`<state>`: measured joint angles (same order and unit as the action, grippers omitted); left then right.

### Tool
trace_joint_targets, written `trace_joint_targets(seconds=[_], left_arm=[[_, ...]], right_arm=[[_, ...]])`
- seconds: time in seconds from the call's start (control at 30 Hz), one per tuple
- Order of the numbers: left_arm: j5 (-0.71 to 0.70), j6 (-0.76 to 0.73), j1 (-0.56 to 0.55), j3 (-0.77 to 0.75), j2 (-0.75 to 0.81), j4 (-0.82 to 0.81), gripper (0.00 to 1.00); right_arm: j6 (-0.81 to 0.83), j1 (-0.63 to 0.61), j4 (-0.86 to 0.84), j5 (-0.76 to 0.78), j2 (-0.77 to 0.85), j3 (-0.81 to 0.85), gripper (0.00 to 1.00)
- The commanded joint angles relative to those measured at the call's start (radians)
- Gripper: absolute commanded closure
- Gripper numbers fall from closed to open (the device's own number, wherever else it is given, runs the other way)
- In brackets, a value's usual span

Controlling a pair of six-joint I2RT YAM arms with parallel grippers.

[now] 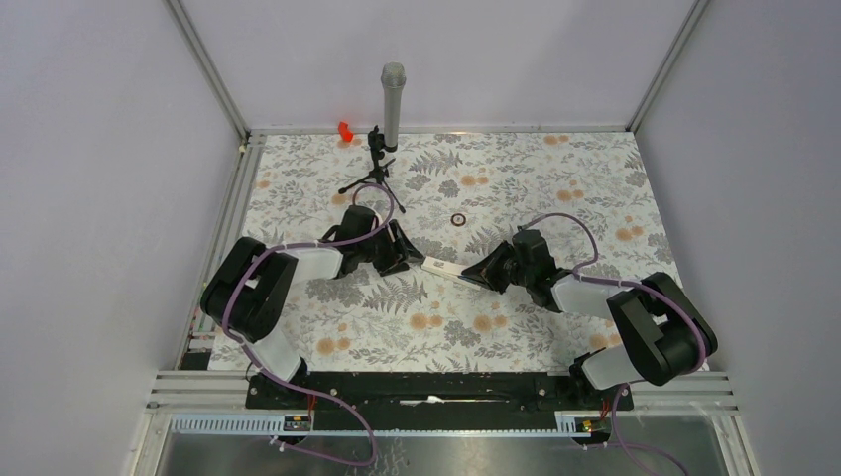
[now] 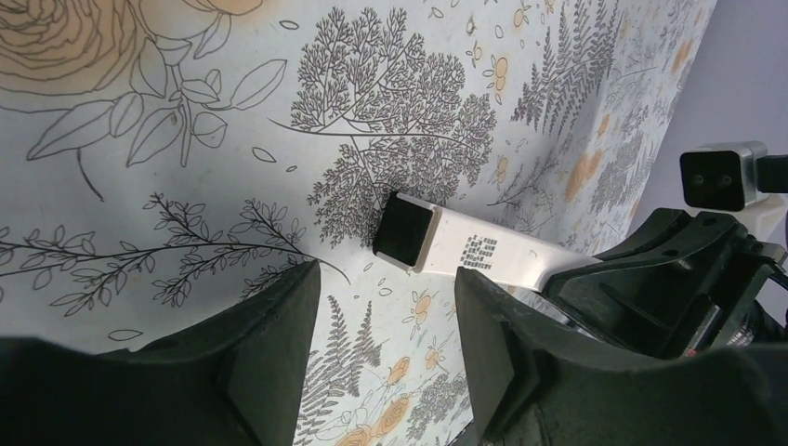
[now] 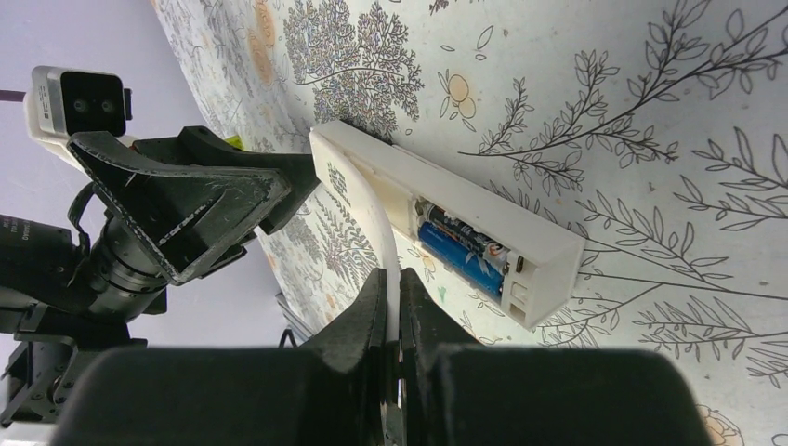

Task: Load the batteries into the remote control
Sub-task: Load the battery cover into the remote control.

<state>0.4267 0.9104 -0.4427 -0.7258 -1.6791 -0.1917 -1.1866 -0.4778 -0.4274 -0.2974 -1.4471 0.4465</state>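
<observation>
The remote control (image 1: 443, 268) lies mid-table between my two grippers. In the right wrist view it is a white bar (image 3: 548, 246) with its compartment open, and the blue batteries (image 3: 462, 251) lie inside. My right gripper (image 3: 398, 297) is shut on a thin white cover plate (image 3: 364, 200) that slants up from the remote's left end. It also shows in the top view (image 1: 484, 273). My left gripper (image 2: 386, 362) is open and empty, just short of the remote's dark end (image 2: 406, 230). It also shows in the top view (image 1: 405, 260).
A grey microphone on a small tripod (image 1: 392, 109) stands at the back, with a red object (image 1: 345, 130) beside it. A small dark ring (image 1: 458, 219) lies behind the remote. The right arm's body (image 2: 669, 279) fills the left wrist view's right side.
</observation>
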Motion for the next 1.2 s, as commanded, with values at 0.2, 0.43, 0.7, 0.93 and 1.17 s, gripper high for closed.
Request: trace_joint_targets(seconds=[0.2,0.43,0.7,0.93,1.17], left_arm=[[0.035,-0.035,-0.03,-0.08,-0.057,-0.005,0.42],[0.033,-0.056,-0.034,-0.118,-0.094,0.043,0.51],[0.022,-0.097,-0.046,-0.122,-0.113,0.109,0.63],[0.009,-0.137,-0.072,-0.142,-0.131,0.163,0.64],[-0.077,-0.171,-0.1,-0.178,-0.153,0.274,0.74]], right_arm=[[0.101,0.003,0.139,0.071,-0.063,0.019,1.0],[0.102,0.004,0.143,0.109,-0.042,0.0,1.0],[0.095,0.004,0.15,0.126,-0.039,-0.005,1.0],[0.106,0.004,0.179,0.147,-0.008,0.001,1.0],[0.115,0.003,0.206,0.149,0.013,0.003,0.95]])
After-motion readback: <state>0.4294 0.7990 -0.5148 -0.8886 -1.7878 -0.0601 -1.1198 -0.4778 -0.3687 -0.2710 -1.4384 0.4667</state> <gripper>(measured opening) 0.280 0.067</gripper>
